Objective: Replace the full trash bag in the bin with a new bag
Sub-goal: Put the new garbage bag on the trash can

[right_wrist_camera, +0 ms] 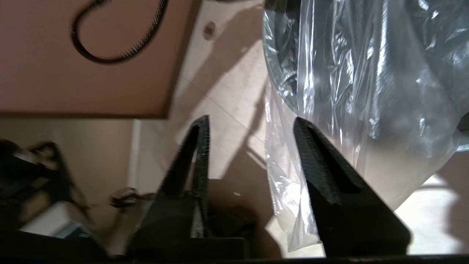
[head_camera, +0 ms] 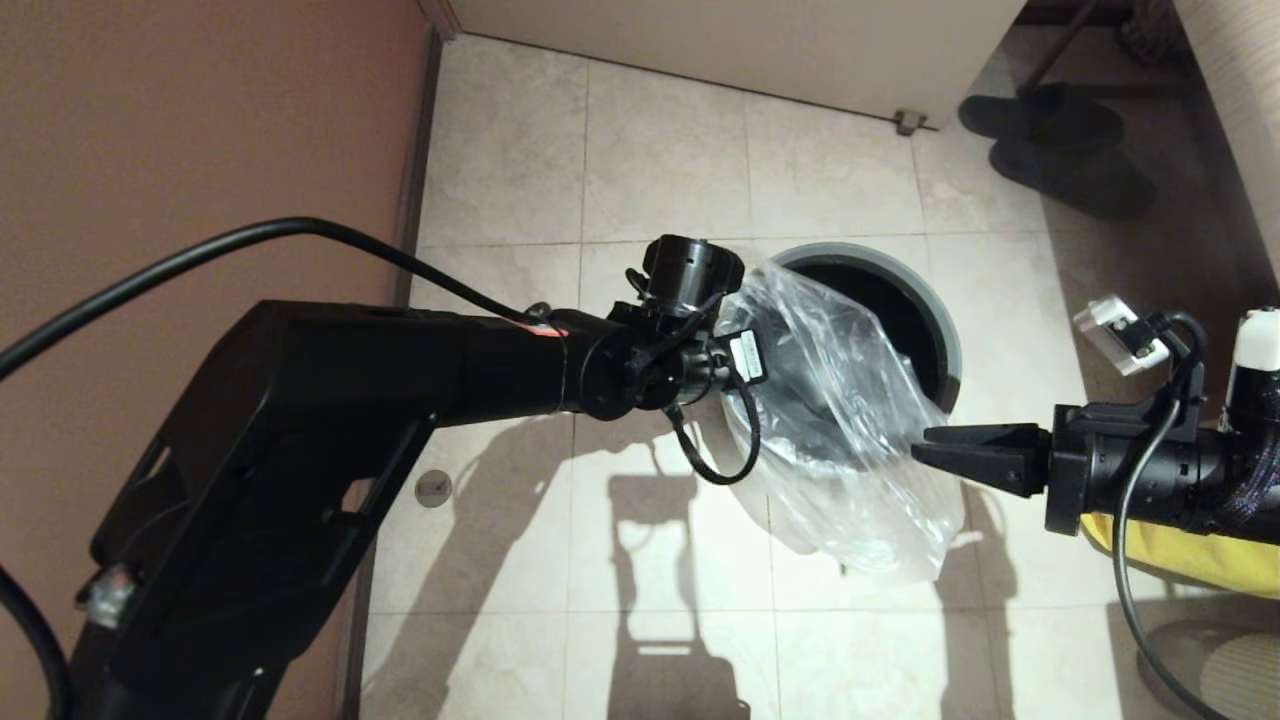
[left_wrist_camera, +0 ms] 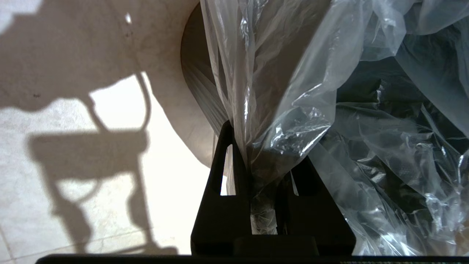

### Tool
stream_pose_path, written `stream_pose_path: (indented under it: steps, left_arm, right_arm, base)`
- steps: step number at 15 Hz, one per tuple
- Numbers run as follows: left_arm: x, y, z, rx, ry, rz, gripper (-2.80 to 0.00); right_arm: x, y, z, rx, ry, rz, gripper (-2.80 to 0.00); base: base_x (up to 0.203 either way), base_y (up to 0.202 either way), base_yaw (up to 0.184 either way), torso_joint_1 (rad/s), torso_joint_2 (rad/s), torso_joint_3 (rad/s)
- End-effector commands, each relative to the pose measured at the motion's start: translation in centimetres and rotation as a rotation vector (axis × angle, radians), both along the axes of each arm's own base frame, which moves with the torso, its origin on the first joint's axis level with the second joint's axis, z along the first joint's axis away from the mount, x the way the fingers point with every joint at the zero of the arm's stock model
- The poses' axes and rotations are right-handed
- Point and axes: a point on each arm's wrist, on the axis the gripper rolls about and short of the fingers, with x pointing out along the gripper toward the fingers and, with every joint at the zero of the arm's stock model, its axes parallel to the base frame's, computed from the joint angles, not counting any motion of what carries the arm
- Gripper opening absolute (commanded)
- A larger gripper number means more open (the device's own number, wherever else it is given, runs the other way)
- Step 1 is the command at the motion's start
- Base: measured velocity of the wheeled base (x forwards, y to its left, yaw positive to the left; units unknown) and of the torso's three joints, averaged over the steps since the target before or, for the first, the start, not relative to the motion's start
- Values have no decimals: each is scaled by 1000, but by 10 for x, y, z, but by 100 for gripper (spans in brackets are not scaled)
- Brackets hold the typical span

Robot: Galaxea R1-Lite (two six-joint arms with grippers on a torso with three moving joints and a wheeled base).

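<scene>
The bin [head_camera: 945, 330] stands on the tiled floor, dark grey with a lighter rim. The new bag [head_camera: 850, 430], clear and crinkly, drapes over its near left side and hangs down to the floor. My left gripper [left_wrist_camera: 256, 154] is shut on a bunched edge of the new bag [left_wrist_camera: 293, 91] beside the bin's wall [left_wrist_camera: 198, 80]; in the head view its wrist [head_camera: 690, 370] hides the fingers. My right gripper [head_camera: 922, 450] is at the bag's right side and open. A loose edge of the bag [right_wrist_camera: 289, 176] hangs between its fingers [right_wrist_camera: 318, 161], unpinched.
A brown wall [head_camera: 200, 130] runs along the left and a pale door [head_camera: 750, 40] closes the back. Dark slippers [head_camera: 1060, 150] lie at the back right. An opaque yellow bag [head_camera: 1200, 555] lies under my right arm. A floor drain [head_camera: 433, 488] sits near the wall.
</scene>
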Motion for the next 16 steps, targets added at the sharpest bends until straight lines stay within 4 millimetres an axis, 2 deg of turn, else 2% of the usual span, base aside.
stream_pose_path:
  steps: [1,6,9,12,16]
  left_arm:
    - [-2,-7,-5,0,-3,0,-280]
    - [-8,-19,-4,-21,-46,4,-280]
    - [-8,-19,-3,-24,-50,3,-280]
    - [-7,-20,-3,-34,-55,6,-280]
    - [-7,-19,-3,-49,-48,16,-280]
  right_arm:
    - [0,1,-12,-95,-61,3,0]
    - [-4,-2,-23,-279,-206,-8,0]
    - [1,0,-30,-299,-202,4,0]
    - [3,11,-30,-321,-246,46,0]
    - [19,31,-22,-360,-388,40,0]
  base:
    - [0,0,0,0,0,0]
    - [0,0,0,0,0,0]
    - [0,0,0,0,0,0]
    - [0,0,0,0,0,0]
    - [0,0,0,0,0,0]
